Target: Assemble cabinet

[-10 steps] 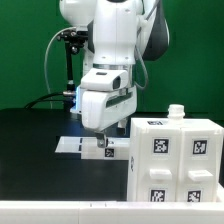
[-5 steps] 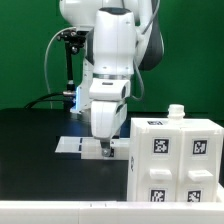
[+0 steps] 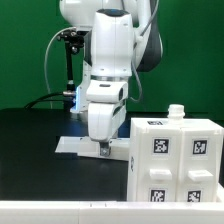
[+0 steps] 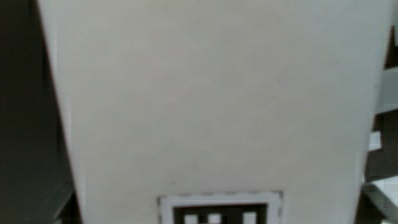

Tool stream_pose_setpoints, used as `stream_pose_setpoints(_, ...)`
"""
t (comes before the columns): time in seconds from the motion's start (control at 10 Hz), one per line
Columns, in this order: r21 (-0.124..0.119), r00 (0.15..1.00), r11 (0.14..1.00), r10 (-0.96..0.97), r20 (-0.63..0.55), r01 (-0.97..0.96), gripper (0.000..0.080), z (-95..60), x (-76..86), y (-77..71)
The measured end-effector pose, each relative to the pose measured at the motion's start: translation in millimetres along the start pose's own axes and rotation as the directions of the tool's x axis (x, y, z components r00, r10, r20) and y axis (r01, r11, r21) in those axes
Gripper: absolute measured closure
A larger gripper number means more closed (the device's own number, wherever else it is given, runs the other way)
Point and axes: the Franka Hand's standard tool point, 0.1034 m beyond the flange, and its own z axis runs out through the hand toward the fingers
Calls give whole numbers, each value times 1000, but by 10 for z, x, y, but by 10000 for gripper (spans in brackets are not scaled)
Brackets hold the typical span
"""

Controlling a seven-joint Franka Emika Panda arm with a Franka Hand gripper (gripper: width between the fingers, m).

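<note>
The gripper (image 3: 103, 148) is down on a flat white panel (image 3: 85, 146), at the cabinet's (image 3: 175, 160) nine o'clock; jaws probably mid-close, I cannot tell. Next: a secure grasp.

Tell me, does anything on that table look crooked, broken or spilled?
Nothing stands out. The cabinet stands upright at the exterior view's right with its tags square. The gripper is down over a flat white panel lying flat on the black table.
</note>
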Motion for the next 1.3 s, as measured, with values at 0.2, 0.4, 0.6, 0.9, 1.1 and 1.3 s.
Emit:
stream_pose_setpoints(0.2, -17, 998, 998, 68, 1, -68, 256, -358, 36, 189)
stream_pose_setpoints(0.4, -13, 991, 991, 130, 11, -130, 256, -860, 141, 316)
stream_pose_setpoints(0.6, -38, 989, 989, 145, 15, -144, 255, -1152, 336, 433)
stream_pose_setpoints(0.9, -29, 991, 991, 134, 23, -133, 255, -1087, 322, 439)
stream_pose_setpoints(1.1, 21, 992, 994, 106, 65, -108, 255, -1297, 582, 806)
stream_pose_setpoints(1.3, 33, 993, 995, 95, 64, -97, 255, -1676, 985, 1270)
